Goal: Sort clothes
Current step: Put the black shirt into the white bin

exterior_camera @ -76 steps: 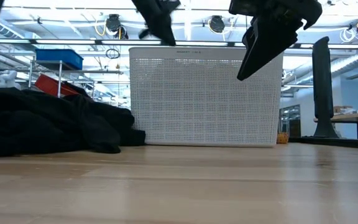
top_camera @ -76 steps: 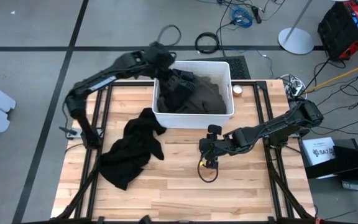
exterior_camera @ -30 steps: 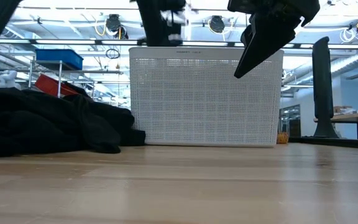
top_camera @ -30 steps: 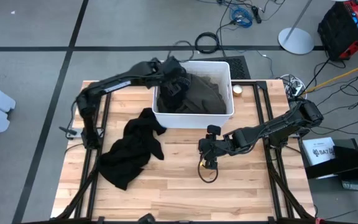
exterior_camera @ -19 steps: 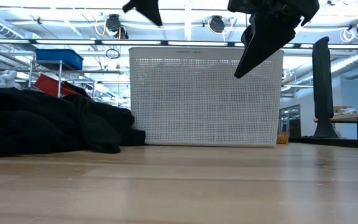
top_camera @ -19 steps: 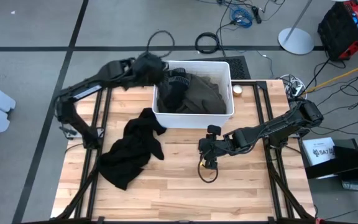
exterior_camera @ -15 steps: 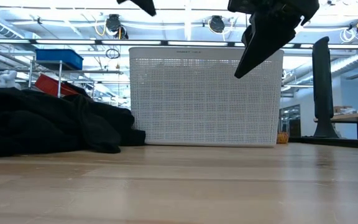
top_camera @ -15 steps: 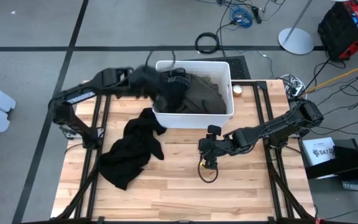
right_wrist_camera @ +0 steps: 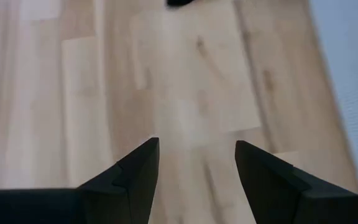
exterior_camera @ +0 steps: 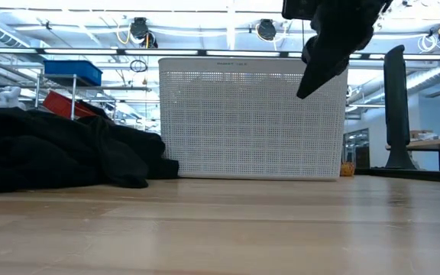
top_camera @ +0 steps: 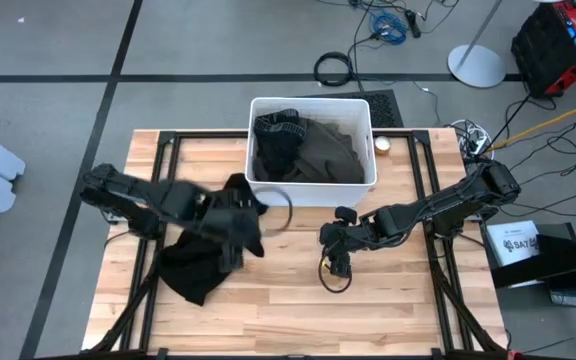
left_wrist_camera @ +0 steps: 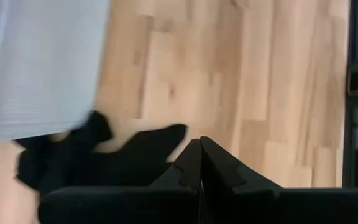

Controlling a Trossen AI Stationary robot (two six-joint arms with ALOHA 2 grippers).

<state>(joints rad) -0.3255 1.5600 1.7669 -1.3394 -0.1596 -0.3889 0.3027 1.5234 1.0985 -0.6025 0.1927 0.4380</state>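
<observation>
Wooden tabletop (top_camera: 298, 300) is sitting bare along the lower part of the high view, and just above that stretch the right gripper (top_camera: 334, 262) is hanging lower-centre with its jaws standing apart and nothing between them; its wrist view is only showing planks between the two fingers (right_wrist_camera: 132, 177).

Over at centre-left the left gripper (top_camera: 236, 238) is sitting right over the black garment (top_camera: 200, 265) sprawled on the wood. Its jaws are pressed together in the wrist view, tips meeting, and no cloth is showing pinched in them. That's the bit that's looking risky to me: with closed jaws it isn't going to catch any fabric if it drops onto the pile, it's just going to shove the heap around. And even with a proper pinch, a floppy bunched-up piece like this could be coming up only by one fold, trailing, and snagging the bin's edge or dragging across the table. One corner of the cloth is lying touching or very near the bin wall, I can't tell which.

Farther up the frame, top centre, the white bin (top_camera: 311, 190) is sitting on the table with stuff still in it: a black piece (top_camera: 276, 135) bunched on the left side and a big dark olive garment (top_camera: 326, 155) filling the right. I'm not seeing any pink, tan or blue pieces; they could be buried underneath. From the low view the perforated wall is hiding everything inside.
</observation>
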